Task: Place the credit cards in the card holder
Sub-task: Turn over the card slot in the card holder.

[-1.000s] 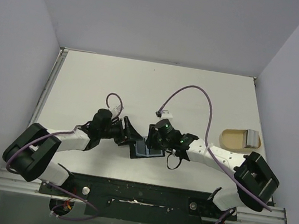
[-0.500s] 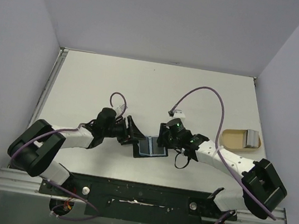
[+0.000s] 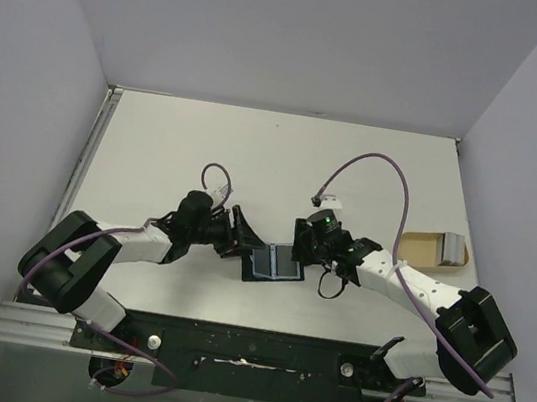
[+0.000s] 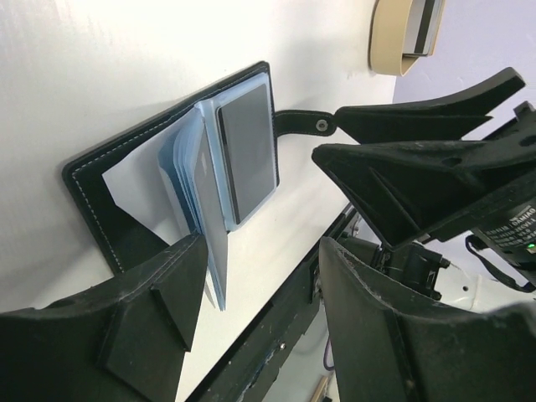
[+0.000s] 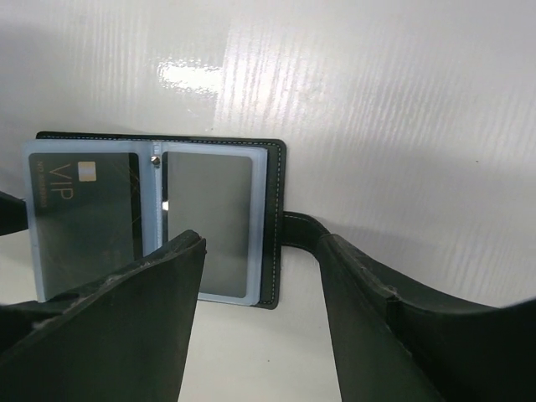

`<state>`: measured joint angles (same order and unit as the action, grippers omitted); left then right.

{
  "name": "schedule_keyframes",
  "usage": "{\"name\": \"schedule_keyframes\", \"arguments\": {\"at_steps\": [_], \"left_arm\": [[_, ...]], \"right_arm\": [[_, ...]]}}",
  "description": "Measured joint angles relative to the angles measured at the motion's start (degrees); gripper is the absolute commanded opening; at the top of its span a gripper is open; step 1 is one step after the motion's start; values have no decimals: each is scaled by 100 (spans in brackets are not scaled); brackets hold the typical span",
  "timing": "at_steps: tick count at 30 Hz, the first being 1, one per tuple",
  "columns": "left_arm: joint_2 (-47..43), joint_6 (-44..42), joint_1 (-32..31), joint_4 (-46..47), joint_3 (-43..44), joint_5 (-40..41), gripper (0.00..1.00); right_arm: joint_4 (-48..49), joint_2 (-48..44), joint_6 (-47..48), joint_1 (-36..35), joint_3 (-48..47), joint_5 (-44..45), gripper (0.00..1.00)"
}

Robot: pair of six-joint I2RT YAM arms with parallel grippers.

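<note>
- White table (image 3: 256, 149) sits between pale grey walls (image 3: 294, 33)
- The card holder (image 3: 275, 262) lies open in the middle, between the left gripper (image 3: 243, 238) and right gripper (image 3: 299, 249), both with fingers apart
- Only the right wrist view shows the VIP card (image 5: 84, 219) in a clear sleeve

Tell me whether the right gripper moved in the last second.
Yes. The right gripper has shifted right, away from over the card holder and closer to the tray.
</note>
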<state>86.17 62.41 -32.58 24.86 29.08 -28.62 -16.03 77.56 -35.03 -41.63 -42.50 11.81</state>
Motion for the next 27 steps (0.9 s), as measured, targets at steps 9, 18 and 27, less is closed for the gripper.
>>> {"name": "schedule_keyframes", "arguments": {"at_steps": [9,18,27], "left_arm": [[103,-4,-13,13,151,7,55],[103,-4,-37,20,151,11,55],[155,-2,-118,31,299,9,55]], "right_arm": [[-35,372,114,201,0,22,58],[184,472,166,275,96,-79,47],[1001,654,35,334,496,-544,37]]}}
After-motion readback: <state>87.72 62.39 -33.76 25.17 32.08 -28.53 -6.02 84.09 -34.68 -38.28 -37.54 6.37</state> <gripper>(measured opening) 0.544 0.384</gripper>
